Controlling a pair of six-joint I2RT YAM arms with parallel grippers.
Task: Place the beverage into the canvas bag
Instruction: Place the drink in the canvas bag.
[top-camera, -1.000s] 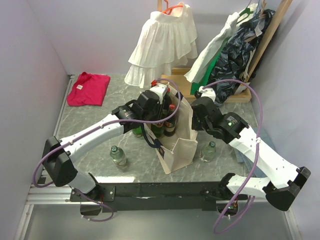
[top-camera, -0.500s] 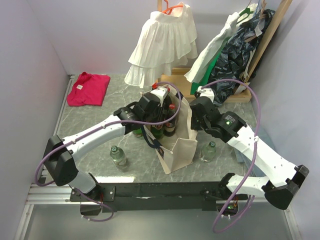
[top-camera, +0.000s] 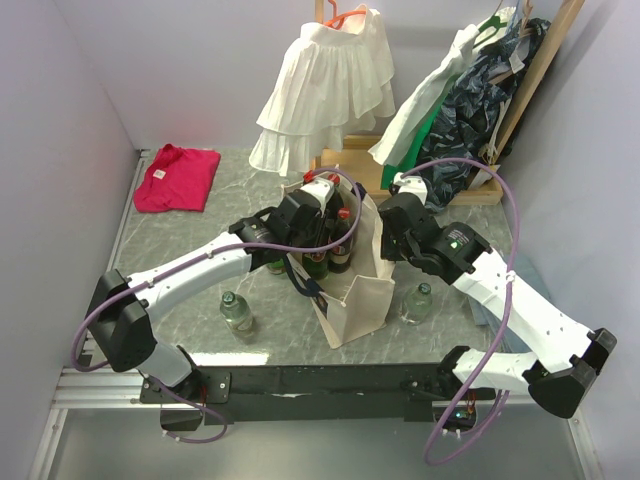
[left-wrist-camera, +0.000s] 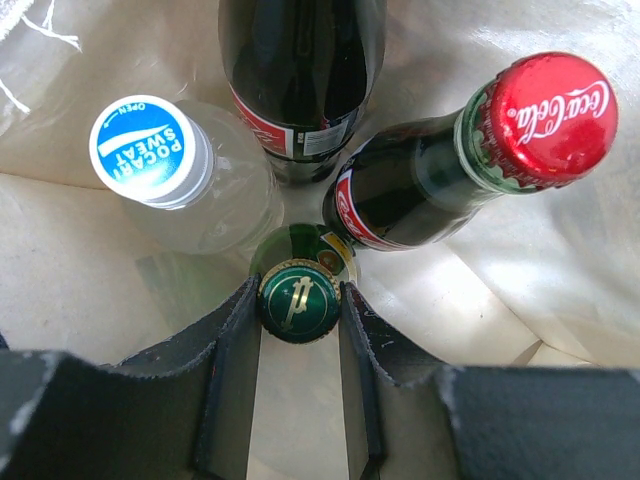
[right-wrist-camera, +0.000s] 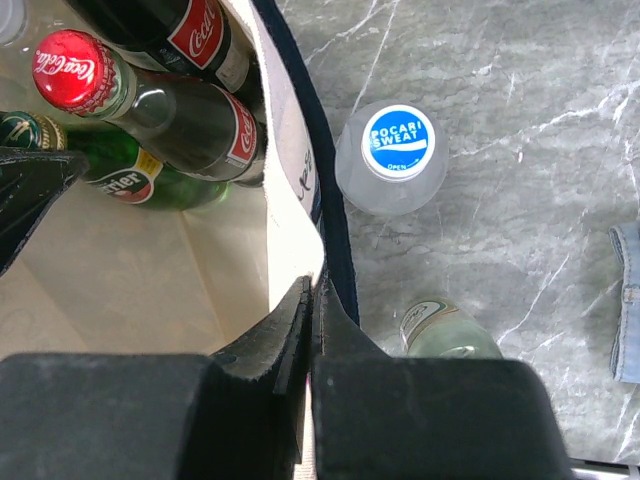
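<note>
Matt canvas bag (top-camera: 362, 292), glossy green bottle (left-wrist-camera: 299, 288)

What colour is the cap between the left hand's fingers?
Dark green cap, gold-printed; left wrist view.

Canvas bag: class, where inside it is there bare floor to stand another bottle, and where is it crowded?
Bare floor lies in the canvas bag between the green bottle, held by the left gripper, and the rim pinched by the right gripper. Crowded: the far end, where the Coca-Cola bottles and Pocari Sweat bottle cluster.
</note>
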